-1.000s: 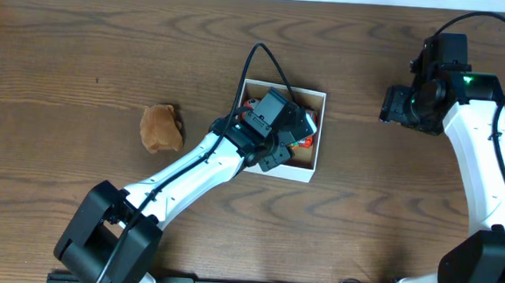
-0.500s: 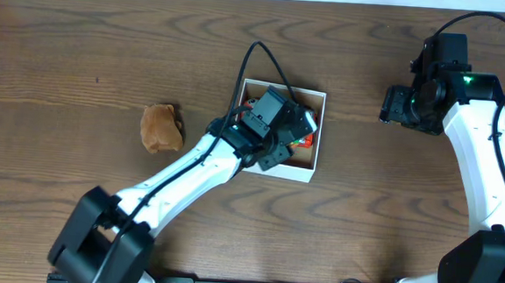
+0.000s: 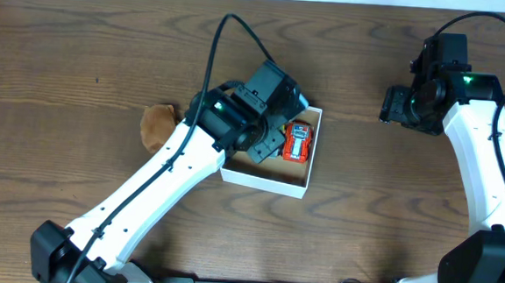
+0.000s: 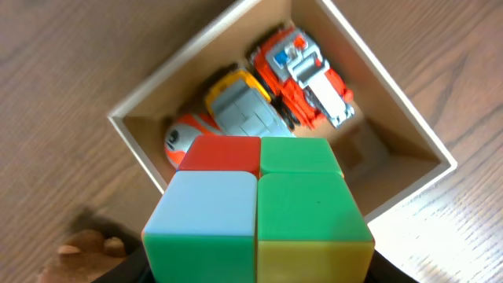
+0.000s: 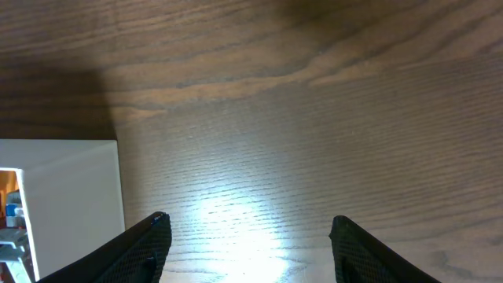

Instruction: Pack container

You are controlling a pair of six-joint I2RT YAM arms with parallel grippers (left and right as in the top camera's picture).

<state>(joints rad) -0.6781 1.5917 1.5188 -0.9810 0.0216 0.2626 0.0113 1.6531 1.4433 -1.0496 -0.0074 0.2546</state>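
Note:
The container point(image 3: 268, 181) is a low white box with a brown inside, at mid-table. In the left wrist view the container point(image 4: 393, 94) holds an orange-red toy truck point(image 4: 302, 75), a yellow and grey car point(image 4: 240, 106) and an orange and white toy point(image 4: 185, 134). My left gripper point(image 4: 255, 271) is shut on a multicoloured cube point(image 4: 255, 204) with red, green, blue and yellow faces, held above the box. From overhead the left gripper point(image 3: 267, 116) hides the cube; the red truck point(image 3: 297, 142) shows. My right gripper point(image 3: 395, 106) is open and empty over bare table point(image 5: 247, 236), right of the box.
A brown crumpled lump point(image 3: 155, 125) lies on the table left of the container and shows at the left wrist view's lower left point(image 4: 86, 248). The container's white wall point(image 5: 63, 196) sits at the left edge of the right wrist view. The table is dark wood.
My left arm has risen and pulled back to the left over the container, uncovering the red truck. The container seems to have shifted slightly toward the front. The right arm has not moved.

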